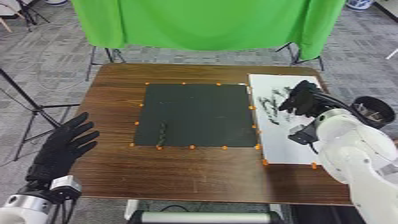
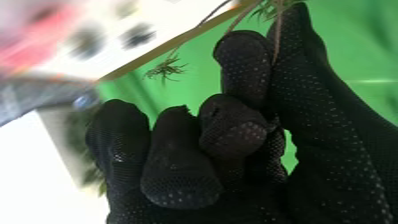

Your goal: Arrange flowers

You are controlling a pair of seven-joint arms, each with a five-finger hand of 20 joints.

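My right hand (image 1: 304,101) is above the white sheet (image 1: 289,140) on the table's right side. In the right wrist view, the right hand (image 2: 242,122) has curled fingers, with a thin flower stem (image 2: 277,35) pinched between thumb and finger; a small green sprig (image 2: 165,69) hangs beside them. Several dark sprigs (image 1: 271,107) lie on the white sheet, some partly hidden by the hand. One thin stem (image 1: 163,134) lies on the dark board (image 1: 200,115), near its lower left corner. My left hand (image 1: 60,150) is open beside the table's left edge, fingers spread.
Orange markers (image 1: 192,147) line the board's edges, and more (image 1: 265,162) sit by the sheet. A dark round bin (image 1: 374,110) stands beyond the table's right edge. Tripod legs (image 1: 37,117) stand at the left, with a green cloth (image 1: 209,25) behind the brown table (image 1: 187,175).
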